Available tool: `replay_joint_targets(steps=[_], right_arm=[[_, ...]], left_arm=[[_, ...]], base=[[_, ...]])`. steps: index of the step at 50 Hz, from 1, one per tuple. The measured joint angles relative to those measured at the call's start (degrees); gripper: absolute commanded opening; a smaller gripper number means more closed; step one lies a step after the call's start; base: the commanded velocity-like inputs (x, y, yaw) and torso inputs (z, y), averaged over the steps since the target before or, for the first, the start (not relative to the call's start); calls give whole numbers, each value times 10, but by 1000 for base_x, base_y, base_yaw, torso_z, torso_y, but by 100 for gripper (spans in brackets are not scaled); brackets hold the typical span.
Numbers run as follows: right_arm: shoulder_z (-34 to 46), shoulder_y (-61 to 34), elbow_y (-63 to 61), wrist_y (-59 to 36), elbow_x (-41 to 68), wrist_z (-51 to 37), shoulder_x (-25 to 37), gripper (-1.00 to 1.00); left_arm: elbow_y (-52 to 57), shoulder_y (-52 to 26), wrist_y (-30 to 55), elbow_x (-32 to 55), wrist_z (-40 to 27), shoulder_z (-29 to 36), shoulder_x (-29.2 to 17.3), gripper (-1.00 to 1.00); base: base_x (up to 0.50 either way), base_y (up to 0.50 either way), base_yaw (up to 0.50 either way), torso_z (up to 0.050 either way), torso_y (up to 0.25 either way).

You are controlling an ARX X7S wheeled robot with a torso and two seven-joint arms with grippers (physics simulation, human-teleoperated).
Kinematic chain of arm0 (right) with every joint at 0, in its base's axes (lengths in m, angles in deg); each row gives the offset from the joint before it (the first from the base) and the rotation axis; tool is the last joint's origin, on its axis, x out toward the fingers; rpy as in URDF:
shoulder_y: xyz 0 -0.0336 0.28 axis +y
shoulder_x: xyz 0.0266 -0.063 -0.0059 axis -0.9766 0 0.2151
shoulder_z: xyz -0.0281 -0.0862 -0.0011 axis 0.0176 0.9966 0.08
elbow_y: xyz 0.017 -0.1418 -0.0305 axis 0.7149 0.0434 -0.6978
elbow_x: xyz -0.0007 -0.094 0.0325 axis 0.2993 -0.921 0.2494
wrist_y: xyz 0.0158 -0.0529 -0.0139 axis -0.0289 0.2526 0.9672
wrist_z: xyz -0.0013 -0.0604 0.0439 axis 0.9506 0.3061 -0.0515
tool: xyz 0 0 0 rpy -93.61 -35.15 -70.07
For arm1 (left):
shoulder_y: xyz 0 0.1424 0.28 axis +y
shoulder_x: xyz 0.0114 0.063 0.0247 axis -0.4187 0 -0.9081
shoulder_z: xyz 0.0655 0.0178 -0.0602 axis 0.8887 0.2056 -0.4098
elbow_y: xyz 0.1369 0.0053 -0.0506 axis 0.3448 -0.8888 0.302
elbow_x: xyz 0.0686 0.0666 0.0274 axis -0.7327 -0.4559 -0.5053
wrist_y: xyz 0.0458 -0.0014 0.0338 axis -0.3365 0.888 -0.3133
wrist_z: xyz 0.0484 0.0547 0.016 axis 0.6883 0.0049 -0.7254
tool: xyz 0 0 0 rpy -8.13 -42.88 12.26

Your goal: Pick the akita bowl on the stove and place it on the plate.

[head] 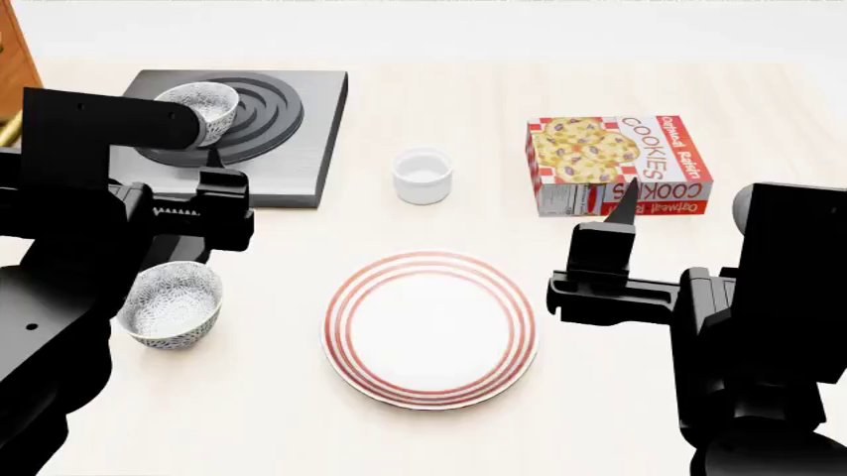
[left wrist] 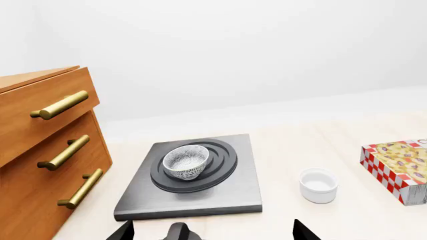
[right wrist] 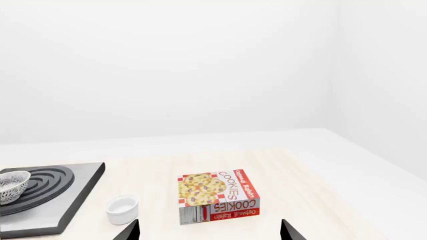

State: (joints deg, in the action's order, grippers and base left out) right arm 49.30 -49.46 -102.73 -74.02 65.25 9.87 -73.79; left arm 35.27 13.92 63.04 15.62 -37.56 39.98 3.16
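On the stove (left wrist: 190,175), centred in the raised black rings, the akita bowl (left wrist: 186,161) stands upright and free of any grasp. Its twin bowl (head: 170,303) rests on the surface near the left arm, a likely source of confusion. The plate (head: 431,328) lies bare at mid-surface, well apart from the stove. The left claw (left wrist: 212,231) faces the bowl with prongs spread; the right claw (right wrist: 208,231) is likewise released, idle near the cookie box (right wrist: 218,198).
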Motion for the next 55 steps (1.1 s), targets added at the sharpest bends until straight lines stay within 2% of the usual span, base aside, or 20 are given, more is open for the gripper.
replay_joint_targets(steps=[55], right_arm=[[0, 3, 4, 5, 19, -13, 6, 100]], left_arm=[[2, -10, 4, 21, -12, 11, -12, 100]], base=[[344, 0, 0, 0, 0]])
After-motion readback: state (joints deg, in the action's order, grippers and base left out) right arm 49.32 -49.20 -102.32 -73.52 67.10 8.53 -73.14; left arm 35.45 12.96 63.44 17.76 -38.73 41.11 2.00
